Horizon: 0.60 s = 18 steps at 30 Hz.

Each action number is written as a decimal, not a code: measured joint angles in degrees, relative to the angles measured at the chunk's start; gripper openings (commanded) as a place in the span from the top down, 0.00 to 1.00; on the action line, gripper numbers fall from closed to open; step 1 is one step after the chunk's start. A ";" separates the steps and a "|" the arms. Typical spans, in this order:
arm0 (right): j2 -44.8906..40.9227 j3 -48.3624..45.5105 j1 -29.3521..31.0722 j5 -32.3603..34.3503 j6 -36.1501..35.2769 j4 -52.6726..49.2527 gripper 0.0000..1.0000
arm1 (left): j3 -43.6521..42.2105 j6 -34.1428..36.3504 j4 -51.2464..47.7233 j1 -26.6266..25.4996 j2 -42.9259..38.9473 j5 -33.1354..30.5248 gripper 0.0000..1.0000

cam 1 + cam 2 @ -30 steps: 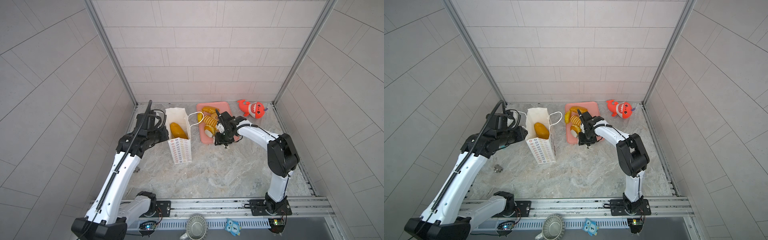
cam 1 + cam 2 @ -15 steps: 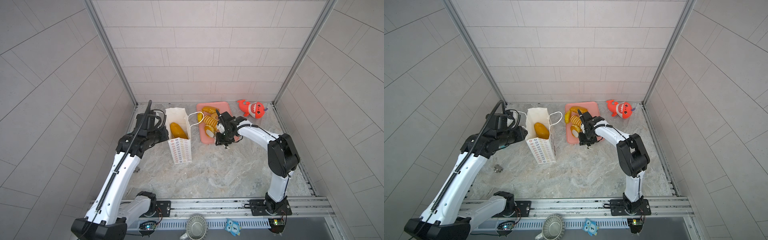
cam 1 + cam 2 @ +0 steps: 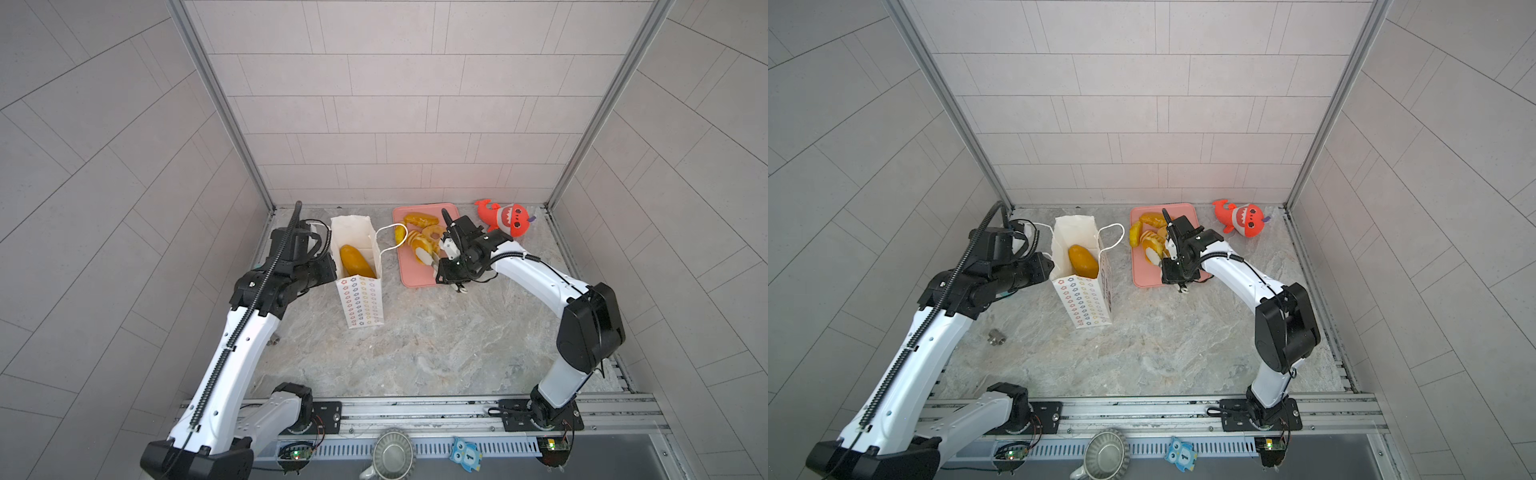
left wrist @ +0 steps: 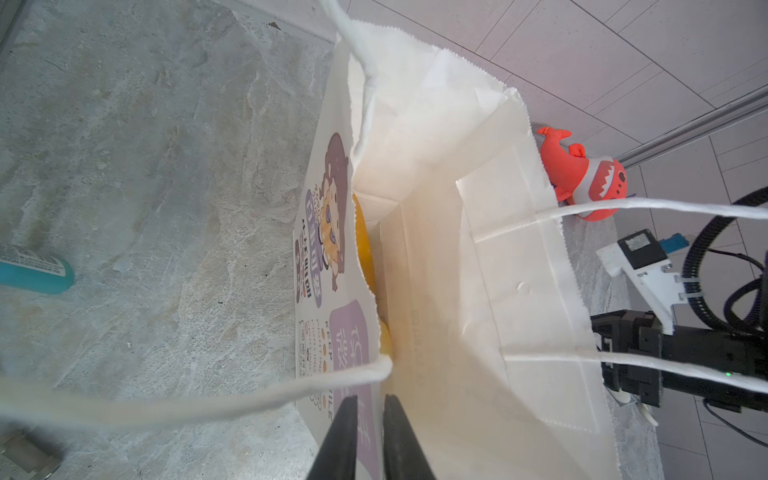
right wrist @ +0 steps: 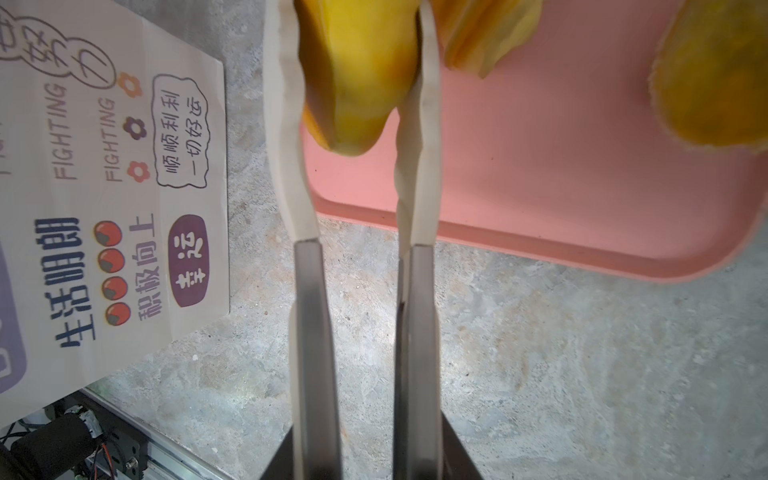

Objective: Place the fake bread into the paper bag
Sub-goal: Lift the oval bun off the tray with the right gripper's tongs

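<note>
Tightened since a moment ago, right pincer [image 5: 355, 25] clamps yellow fake bread [image 5: 357, 95] at the pink tray [image 5: 582, 187] edge; left pincer [image 4: 370, 405] pinches the paper bag [image 4: 436, 291] wall.

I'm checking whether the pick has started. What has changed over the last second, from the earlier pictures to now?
The right hand closed onto a yellow bread piece at the pink tray, then lifted it. Nothing was let go. Unchanged: the left hand pinches the rim of the paper bag, the bag stands upright with one loaf inside, and the red shark lies at the back.
</note>
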 measured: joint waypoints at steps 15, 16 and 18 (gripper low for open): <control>-8.87 3.02 -0.37 2.38 -0.63 -3.85 0.63 | -0.09 -0.17 0.17 0.00 0.79 0.57 0.77; -9.86 3.06 -0.37 2.80 -0.70 -3.82 0.62 | -0.17 -0.17 0.28 0.00 0.90 0.70 0.78; -11.67 3.06 -0.39 3.50 -0.76 -3.82 0.61 | -0.31 -0.28 0.48 0.00 1.11 0.94 0.80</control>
